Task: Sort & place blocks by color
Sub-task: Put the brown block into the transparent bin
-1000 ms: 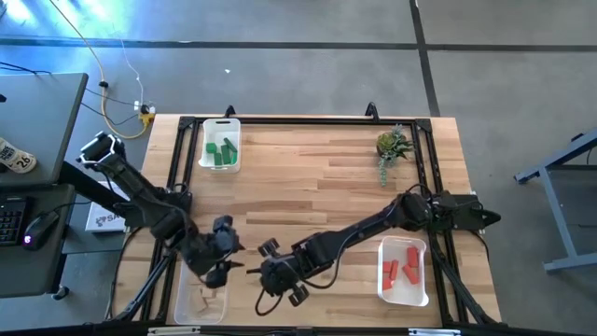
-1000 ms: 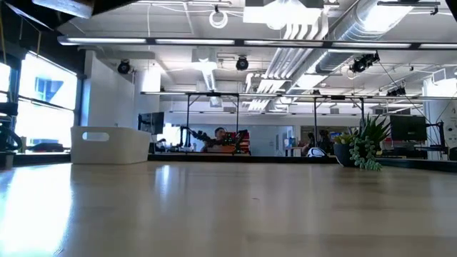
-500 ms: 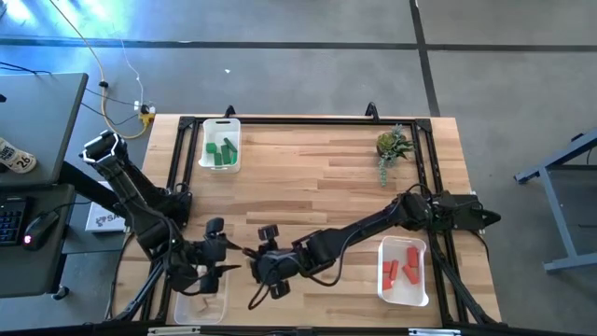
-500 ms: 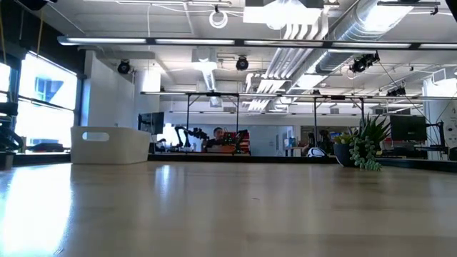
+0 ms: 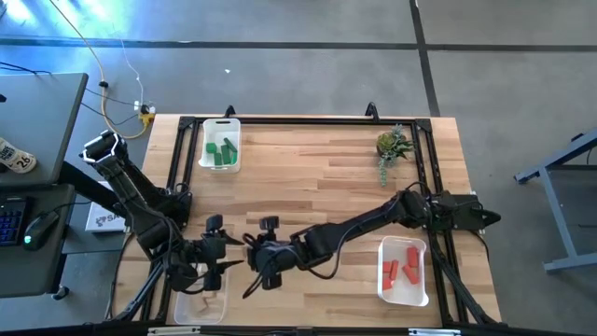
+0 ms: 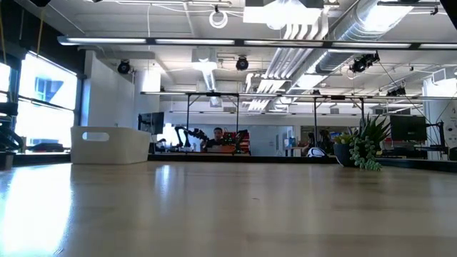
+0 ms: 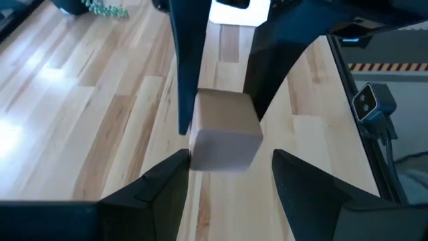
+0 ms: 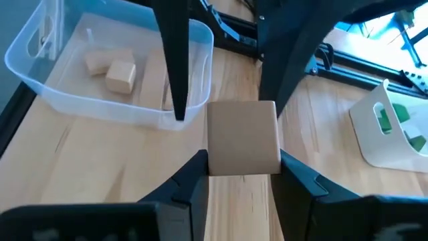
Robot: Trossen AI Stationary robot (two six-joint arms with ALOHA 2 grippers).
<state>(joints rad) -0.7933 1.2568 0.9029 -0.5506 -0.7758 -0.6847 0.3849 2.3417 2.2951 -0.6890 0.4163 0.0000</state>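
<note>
A plain tan cube hangs in the air between my two grippers, above the table's near left part. My right gripper reaches in from the right and is shut on it. My left gripper faces it from the left, open, with one finger on each side of the same cube. In the high view the two grippers meet, left gripper and right gripper. More tan blocks lie on the floor of the clear tray. Neither arm shows in the low view. My right gripper pinches the tan cube between its two fingers, on two opposite side faces. The fingers come slanting down from the table's right, pointing left. The cube is lifted clear of the table and sits square in the hold.
The white tray with green blocks stands at the far left. Another white tray, with red blocks, stands at the near right. The clear tray is at the near left edge, just beside the grippers. A small potted plant stands far right.
My right gripper has carried the cube toward the far edge and slightly toward the table's left, up to the left gripper. My left gripper has risen slightly and turned, facing right, with its fingers now on either side of the cube.
</note>
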